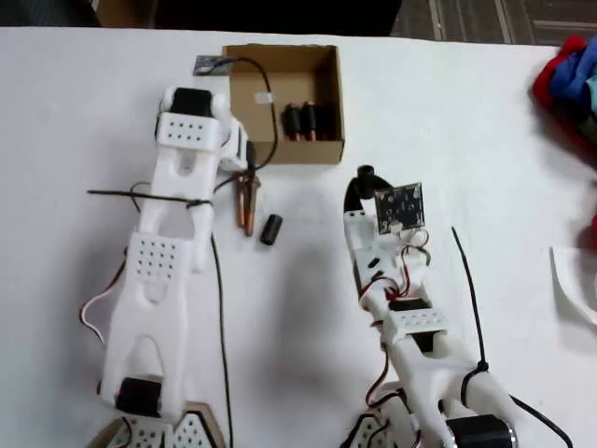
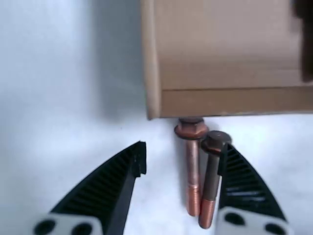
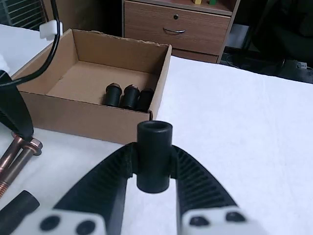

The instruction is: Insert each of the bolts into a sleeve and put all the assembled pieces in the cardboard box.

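Left gripper [image 2: 183,152] hovers just outside the front wall of the cardboard box [image 2: 230,100], its jaws spread apart over two copper-coloured bolts [image 2: 193,166]. The bolts lie side by side on the white table [image 1: 485,140], their heads almost touching the box wall and their threaded ends pointing away from it. One finger [image 2: 244,186] rests against the nearer bolt, while the other finger stands well off to the side, so neither bolt is gripped.

Right gripper [image 3: 154,157] is out in front of the box, beyond its other front corner, and is clamped on a black sleeve [image 3: 154,142]. The sleeve is held upright with its open bore facing up. A second, loose sleeve [image 1: 270,229] lies on the table a little farther from the box than the bolts. Inside the box, three assembled pieces [image 3: 128,95] sit together against the side wall.

The task appears to be partly done, with two bolts and two sleeves left to pair. The step in hand seems to be picking up a bolt. The next move probably calls for the left jaws to close on one bolt alone without dragging its neighbour, then to line its threaded end up with the bore of the held sleeve.
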